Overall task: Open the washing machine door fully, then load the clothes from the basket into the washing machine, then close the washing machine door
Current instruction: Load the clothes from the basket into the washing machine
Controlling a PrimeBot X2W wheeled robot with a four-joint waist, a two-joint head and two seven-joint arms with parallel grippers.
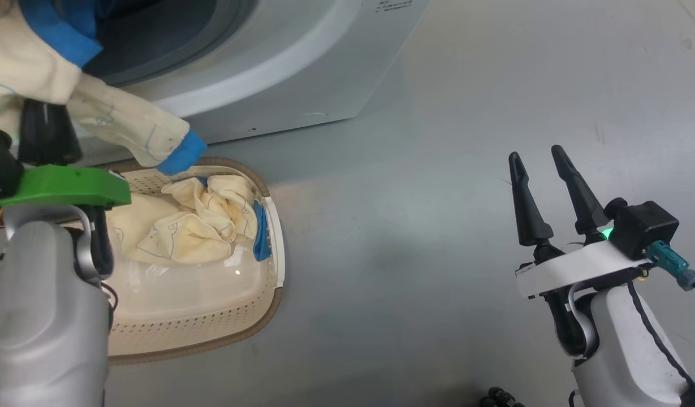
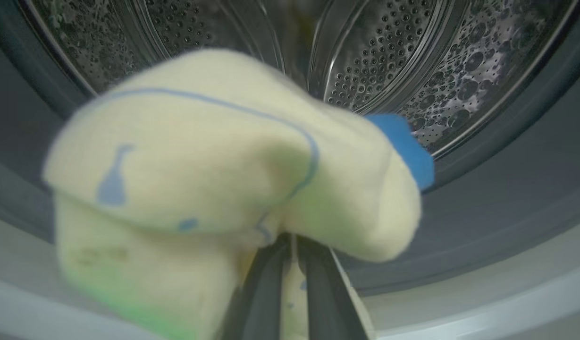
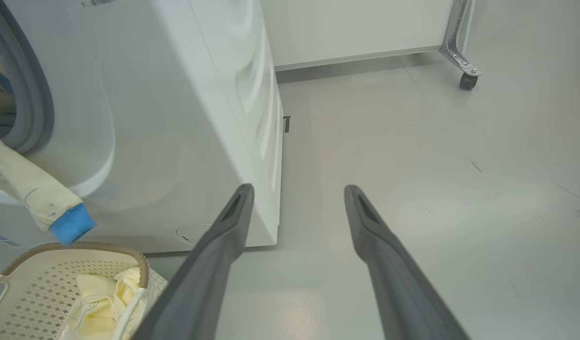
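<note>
Pinched between the pressed-together fingers of the left gripper (image 2: pixel 292 245), at the bottom centre of the left wrist view, is a cream garment (image 2: pixel 200 160). Its bulk folds over the fingertips in front of the perforated drum (image 2: pixel 389 61). The washing machine (image 1: pixel 302 68) occupies the upper left of the head view, its round opening uncovered. The garment's blue-cuffed sleeve (image 1: pixel 132 133) hangs outside that opening, down toward the basket (image 1: pixel 211 333) at lower left. The rest of the clothes (image 1: pixel 194 226) lies bunched at the basket's upper end.

Risks, as judged:
- The trailing sleeve may stay draped over the grey seal (image 3: pixel 32 108) and be caught when the door is shut, if the garment is let go at the lip.
- An early release would likely drop the piece back onto the basket or the floor (image 1: pixel 437 226).
- The grip looks to be on a fold only, so the fabric could slip.

Pose: the left arm is raised along the left edge of the head view, fingers aimed into the opening. The right gripper (image 1: pixel 535 152) sits at lower right, fingers spread and holding nothing, over bare floor, well apart from the basket.
</note>
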